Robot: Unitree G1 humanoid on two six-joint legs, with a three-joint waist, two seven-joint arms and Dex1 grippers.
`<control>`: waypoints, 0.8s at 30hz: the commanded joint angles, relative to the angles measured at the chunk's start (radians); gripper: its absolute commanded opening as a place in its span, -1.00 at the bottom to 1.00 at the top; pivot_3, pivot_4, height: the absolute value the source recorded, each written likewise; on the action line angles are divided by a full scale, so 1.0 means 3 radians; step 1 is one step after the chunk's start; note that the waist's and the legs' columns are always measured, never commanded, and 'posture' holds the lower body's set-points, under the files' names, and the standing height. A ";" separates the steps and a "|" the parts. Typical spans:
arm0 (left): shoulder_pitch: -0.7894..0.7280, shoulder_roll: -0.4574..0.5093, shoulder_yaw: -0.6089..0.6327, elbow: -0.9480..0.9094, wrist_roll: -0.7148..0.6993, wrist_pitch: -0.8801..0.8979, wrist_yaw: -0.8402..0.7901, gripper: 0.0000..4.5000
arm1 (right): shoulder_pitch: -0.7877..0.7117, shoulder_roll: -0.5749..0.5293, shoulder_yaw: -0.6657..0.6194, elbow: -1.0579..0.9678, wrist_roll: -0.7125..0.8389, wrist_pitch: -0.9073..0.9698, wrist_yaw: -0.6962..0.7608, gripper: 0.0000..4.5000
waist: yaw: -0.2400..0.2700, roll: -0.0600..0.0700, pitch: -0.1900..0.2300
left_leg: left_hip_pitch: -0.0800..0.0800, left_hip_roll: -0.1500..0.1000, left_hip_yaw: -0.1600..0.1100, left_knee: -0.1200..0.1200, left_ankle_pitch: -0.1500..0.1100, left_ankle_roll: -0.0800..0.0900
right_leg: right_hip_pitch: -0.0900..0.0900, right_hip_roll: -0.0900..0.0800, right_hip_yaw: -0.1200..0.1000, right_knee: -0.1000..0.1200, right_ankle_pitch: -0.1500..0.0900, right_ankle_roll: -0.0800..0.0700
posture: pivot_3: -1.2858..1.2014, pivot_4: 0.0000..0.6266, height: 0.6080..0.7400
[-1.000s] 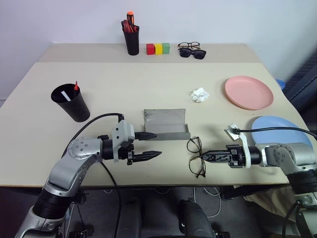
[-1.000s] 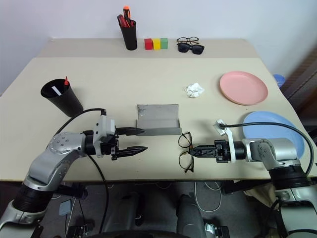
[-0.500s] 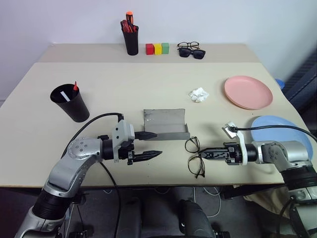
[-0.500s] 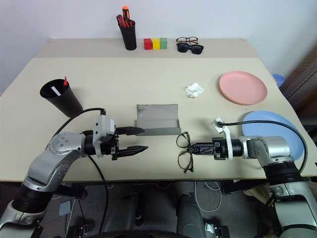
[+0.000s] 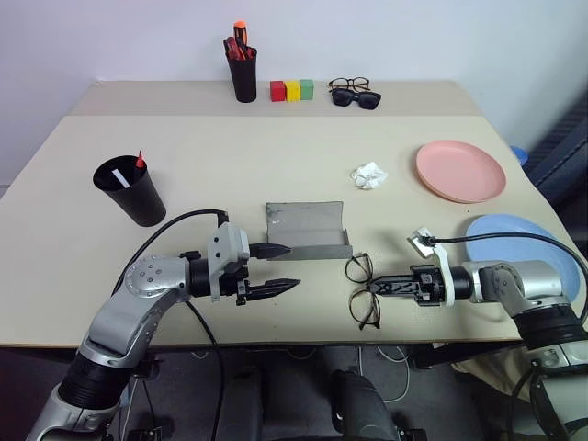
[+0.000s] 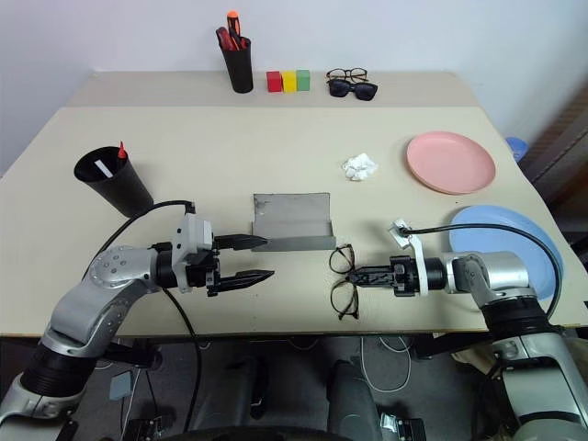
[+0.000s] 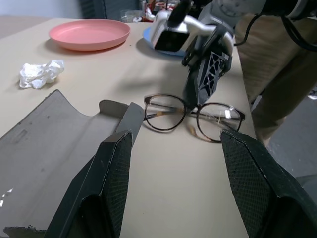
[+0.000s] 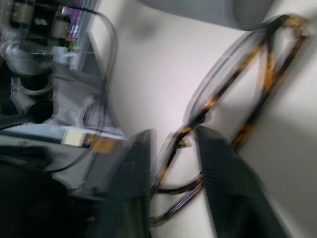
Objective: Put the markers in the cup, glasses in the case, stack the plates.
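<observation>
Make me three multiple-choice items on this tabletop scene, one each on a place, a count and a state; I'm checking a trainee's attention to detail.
1. Where do the glasses lie?
A. inside the case
B. on the table, right of the case
C. on the salmon plate

2. How many coloured blocks stand in the row at the back?
A. two
B. three
C. five

3. How is the case?
A. lying open
B. shut
C. held up by the left gripper

Answers:
1 B, the frames rest on bare tabletop beside the case, at the right gripper.
2 B, red, yellow and green.
3 A, its lid stands up, with the left gripper open beside it.
</observation>
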 commanded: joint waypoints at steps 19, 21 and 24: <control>-0.0102 -0.0031 0.0034 0.0086 0.0009 -0.0118 -0.0016 0.28 | 0.0285 0.0094 -0.0381 -0.0566 0.0214 -0.0023 -0.0307 -0.76 | 0.0018 -0.0003 -0.0002 | -0.0002 0.0000 0.0000 -0.0001 0.0000 -0.0001 | -0.0002 0.0000 0.0000 -0.0001 0.0000 -0.0001 | 0.03 -0.52 1.00; -0.0113 -0.0029 0.0037 0.0108 0.0018 -0.0134 -0.0030 0.28 | 0.0438 0.0203 -0.0542 -0.0817 0.0206 -0.0196 -0.0541 -0.42 | 0.0016 -0.0003 -0.0002 | -0.0002 0.0000 0.0000 -0.0002 0.0000 0.0000 | -0.0003 0.0000 0.0000 -0.0001 0.0000 -0.0001 | 0.03 -0.52 1.00; -0.0114 -0.0019 0.0056 0.0126 0.0027 -0.0150 -0.0043 0.28 | 0.0841 0.0269 -0.0654 -0.1356 -0.0081 -0.0756 -0.0921 0.26 | 0.0022 -0.0003 -0.0002 | -0.0003 0.0000 0.0000 -0.0004 0.0000 -0.0001 | -0.0004 0.0000 0.0000 -0.0001 0.0000 0.0000 | 0.03 -0.52 1.00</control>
